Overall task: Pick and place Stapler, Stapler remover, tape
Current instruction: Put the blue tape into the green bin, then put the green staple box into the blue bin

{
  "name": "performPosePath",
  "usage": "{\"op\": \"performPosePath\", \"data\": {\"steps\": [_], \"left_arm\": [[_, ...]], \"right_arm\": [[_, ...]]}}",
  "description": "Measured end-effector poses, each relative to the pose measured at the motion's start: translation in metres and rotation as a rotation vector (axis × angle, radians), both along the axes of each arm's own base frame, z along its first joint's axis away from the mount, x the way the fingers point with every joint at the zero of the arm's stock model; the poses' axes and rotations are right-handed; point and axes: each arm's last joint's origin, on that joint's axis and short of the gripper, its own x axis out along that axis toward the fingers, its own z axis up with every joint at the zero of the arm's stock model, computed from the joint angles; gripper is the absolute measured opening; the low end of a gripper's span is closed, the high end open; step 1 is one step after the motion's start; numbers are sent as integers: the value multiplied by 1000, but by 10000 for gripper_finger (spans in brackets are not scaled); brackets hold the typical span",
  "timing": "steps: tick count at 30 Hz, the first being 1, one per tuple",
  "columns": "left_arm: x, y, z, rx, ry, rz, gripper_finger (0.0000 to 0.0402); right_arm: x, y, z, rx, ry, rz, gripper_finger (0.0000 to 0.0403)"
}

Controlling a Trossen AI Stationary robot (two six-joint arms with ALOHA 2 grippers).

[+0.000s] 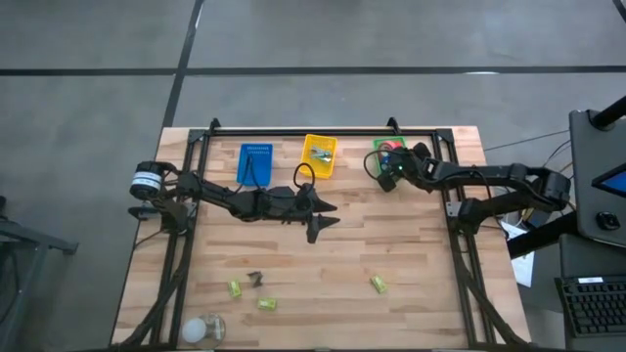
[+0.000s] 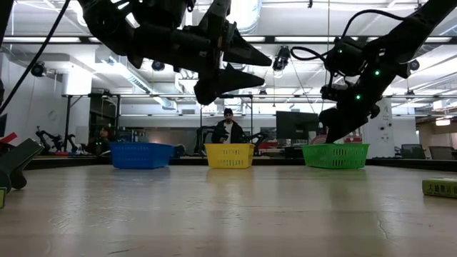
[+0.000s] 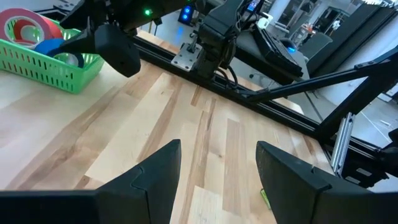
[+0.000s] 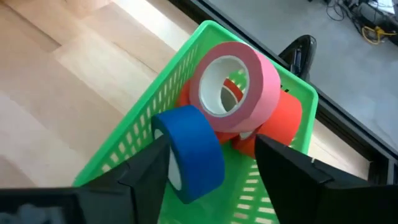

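Your right pincer (image 4: 211, 171) hangs spread and empty over the far-right green basket (image 4: 124, 146) where the tape (image 4: 233, 84) rolls pile, so dipping lower risks snagging its rim and tipping them out.

red tape rolls (image 4: 283, 121) half hidden, yellow basket (image 1: 320, 156) contents unclear

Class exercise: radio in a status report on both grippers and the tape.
Right gripper open over green basket. Tape rolls inside basket. Left gripper open, empty, mid-table. Nothing in the way.
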Motion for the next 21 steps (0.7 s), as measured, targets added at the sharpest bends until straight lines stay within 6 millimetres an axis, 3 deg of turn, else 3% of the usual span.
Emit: {"op": "performPosePath", "data": {"steps": [6, 11, 17, 21], "left_arm": [[0, 0, 0, 8, 2, 4, 212], [0, 0, -1, 10, 4, 12, 212], [-1, 0, -2, 11, 13, 14, 212], [-1, 0, -4, 8, 30, 15, 212]], "right_arm": [[-3, 2, 5, -6, -12, 1, 258], [-5, 4, 11, 135, -142, 45, 272], [-11, 10, 27, 129, -219, 81, 265], [-13, 24, 36, 235, -299, 239, 255]]}}
